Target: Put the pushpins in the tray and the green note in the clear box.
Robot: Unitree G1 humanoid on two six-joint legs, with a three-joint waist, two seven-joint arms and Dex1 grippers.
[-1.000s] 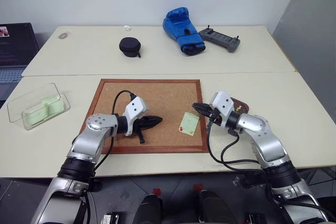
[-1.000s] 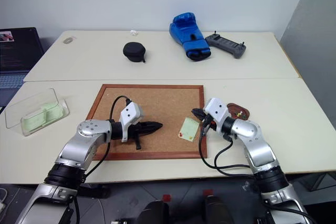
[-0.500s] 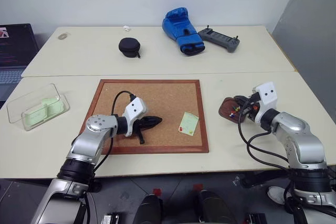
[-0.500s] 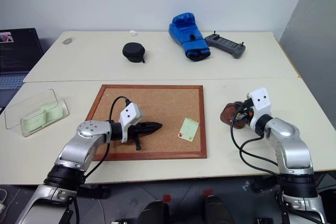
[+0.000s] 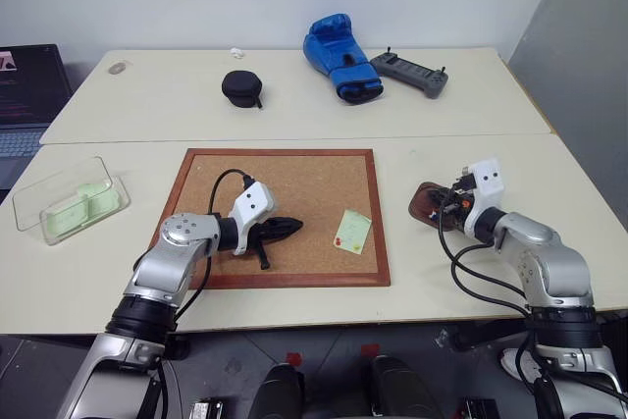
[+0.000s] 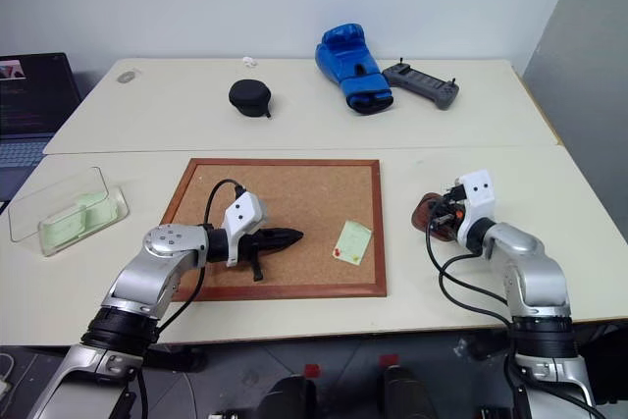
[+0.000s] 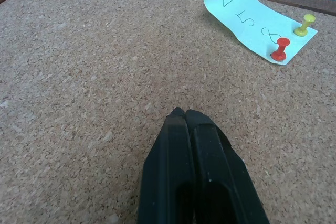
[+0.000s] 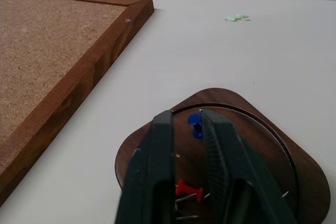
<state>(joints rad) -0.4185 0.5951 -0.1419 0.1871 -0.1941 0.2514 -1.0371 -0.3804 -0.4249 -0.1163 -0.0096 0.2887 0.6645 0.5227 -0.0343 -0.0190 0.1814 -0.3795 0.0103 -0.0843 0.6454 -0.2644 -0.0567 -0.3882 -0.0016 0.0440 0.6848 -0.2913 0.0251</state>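
Observation:
The green note (image 5: pixel 352 231) lies on the cork board (image 5: pixel 285 179), held by a red pushpin (image 7: pixel 280 50) and a yellow one (image 7: pixel 304 24). My left gripper (image 5: pixel 291 226) rests shut on the board, left of the note, holding nothing. My right gripper (image 8: pixel 186 115) hovers over the dark brown tray (image 8: pixel 294 161), its jaws slightly apart. A blue pushpin (image 8: pixel 195 124) sits between the fingertips over the tray, not squeezed. Another red pushpin (image 8: pixel 188 189) lies in the tray. The clear box (image 5: pixel 69 198) stands at the far left with green paper inside.
A blue boxing glove (image 5: pixel 341 56), a grey controller (image 5: pixel 410 73) and a black round case (image 5: pixel 240 87) lie on the far table. A laptop (image 5: pixel 25 85) is at the left edge. A tiny green scrap (image 8: pixel 237 18) lies on the table beyond the tray.
My right gripper swung from the board's right edge beside the note over to the tray, and its jaws have parted slightly. The left arm has not moved.

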